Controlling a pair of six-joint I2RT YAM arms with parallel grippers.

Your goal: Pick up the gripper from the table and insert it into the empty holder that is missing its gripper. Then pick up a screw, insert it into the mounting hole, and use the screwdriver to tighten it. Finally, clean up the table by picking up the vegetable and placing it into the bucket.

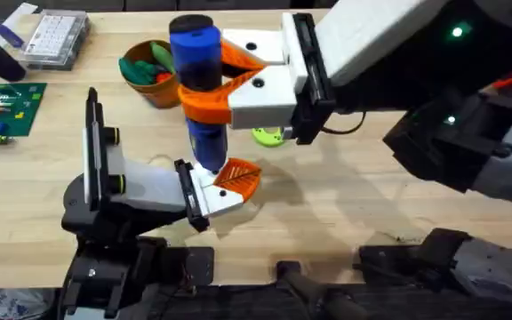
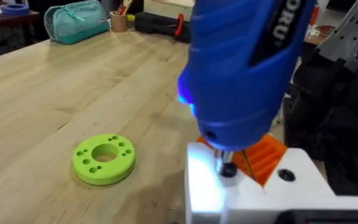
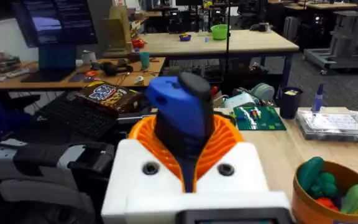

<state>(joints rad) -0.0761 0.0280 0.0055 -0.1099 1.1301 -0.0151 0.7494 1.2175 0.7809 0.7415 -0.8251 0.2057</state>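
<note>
My right gripper (image 1: 204,89) reaches across from the right, shut on the blue screwdriver (image 1: 196,53), which stands upright. Its bit (image 2: 227,168) presses into the white holder (image 2: 207,186) of my left gripper (image 1: 229,185), which is shut and lies low over the table. The orange gripper (image 1: 236,178) sits in that holder, and a second dark hole (image 2: 286,175) lies beside the bit. The bit hides the screw. In the right wrist view orange pads (image 3: 229,134) clamp the screwdriver (image 3: 179,106). Green vegetable pieces (image 3: 312,173) lie in the orange bucket (image 1: 147,86).
A lime-green disc (image 1: 269,135) lies on the table just beyond the left gripper. A clear parts box (image 1: 56,40), a purple pen (image 1: 3,31) and a green circuit board (image 1: 3,107) sit at the far left. Bare wood stretches to the right.
</note>
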